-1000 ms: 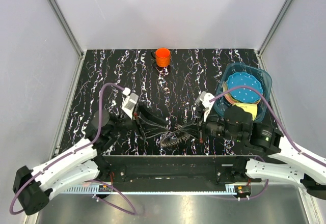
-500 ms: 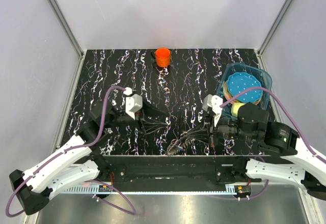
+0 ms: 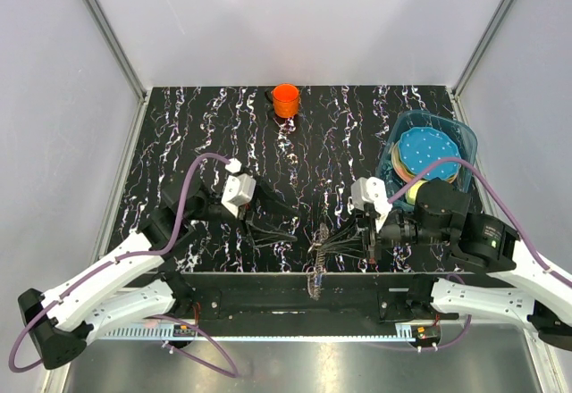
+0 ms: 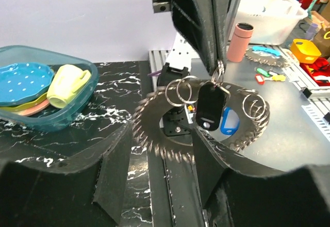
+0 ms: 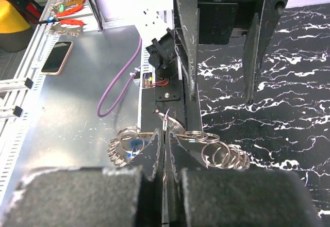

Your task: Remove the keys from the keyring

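The keys point(image 3: 315, 263) hang as a toothed wheel of grey metal over the table's front edge. My right gripper point(image 3: 347, 241) is shut on the keyring point(image 5: 167, 118), pinching it between its fingertips point(image 5: 172, 139). In the right wrist view the keys point(image 5: 119, 147) spread to both sides of the fingertips, with small rings point(image 5: 221, 155) on both sides. In the left wrist view the keys point(image 4: 149, 142) hang with a black fob point(image 4: 211, 106) and a blue tag point(image 4: 228, 121). My left gripper point(image 3: 268, 219) is open and empty, its fingers point(image 4: 116, 160) apart just short of the wheel.
An orange cup point(image 3: 286, 100) stands at the back middle. A blue bin point(image 3: 466, 138) at the right holds a blue dotted plate point(image 3: 427, 154) and a yellow cup point(image 4: 67, 80). The keys hang past the table's front edge point(image 3: 295, 277).
My right gripper drew back to the right and raised the keyring, so the keys went from lying flat to hanging edge-on. My left gripper moved right toward them, still open.
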Robot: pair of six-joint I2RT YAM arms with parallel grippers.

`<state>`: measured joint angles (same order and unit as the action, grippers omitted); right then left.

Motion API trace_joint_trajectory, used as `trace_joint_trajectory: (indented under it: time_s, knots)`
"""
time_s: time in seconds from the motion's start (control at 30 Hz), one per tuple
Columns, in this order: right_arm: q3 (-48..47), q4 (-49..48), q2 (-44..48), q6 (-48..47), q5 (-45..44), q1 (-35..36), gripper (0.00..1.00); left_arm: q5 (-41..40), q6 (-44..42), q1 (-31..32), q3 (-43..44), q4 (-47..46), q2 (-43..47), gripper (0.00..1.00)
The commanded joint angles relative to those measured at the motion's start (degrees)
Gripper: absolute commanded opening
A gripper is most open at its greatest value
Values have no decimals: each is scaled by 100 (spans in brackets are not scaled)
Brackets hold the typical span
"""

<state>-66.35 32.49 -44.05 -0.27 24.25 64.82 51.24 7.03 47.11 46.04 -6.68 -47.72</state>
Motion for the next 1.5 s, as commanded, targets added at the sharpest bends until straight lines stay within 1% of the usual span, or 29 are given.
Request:
trace_joint_trajectory:
  time_s: [0.0,0.1,0.27,0.33,0.47,0.6,0.7,0.77,0.8,1.07,1.23,1.3,1.33,1.47]
  knots:
    - [-10,-647,-59,-236,256,13,0,193,377,166,37,-869,35,54]
    - [-45,-665,-95,-254,229,5,0,167,501,263,-16,-1107,18,55]
    - [-1,-718,-130,-149,-95,5,0,105,528,500,28,-1125,-26,55]
    - [25,-753,-139,-140,-113,5,0,18,502,579,80,-1055,-26,55]
    - [78,-858,-148,-113,-131,5,0,-246,133,781,168,-651,-9,54]
    - [192,-973,-86,-113,-175,5,0,-299,62,808,195,-466,-18,52]
    - [210,-990,-86,-87,-219,5,0,-369,36,835,168,-466,0,48]
    - [201,-999,-77,-61,-350,5,0,-387,1,852,177,-449,0,41]
    - [218,-999,-51,-52,-377,-4,0,-404,-8,852,194,-414,-9,40]
    - [359,-1131,178,-8,-711,5,0,-686,-184,870,186,-123,18,40]
    - [377,-1140,195,-8,-694,5,0,-773,-184,896,247,-123,-96,34]
    - [386,-1157,187,-8,-694,5,0,-791,-193,905,274,-88,-132,35]
    - [386,-1166,178,-8,-728,5,0,-826,-184,914,291,-88,-149,41]
    - [412,-1183,186,141,-860,5,0,-1002,-219,949,291,-79,-176,48]
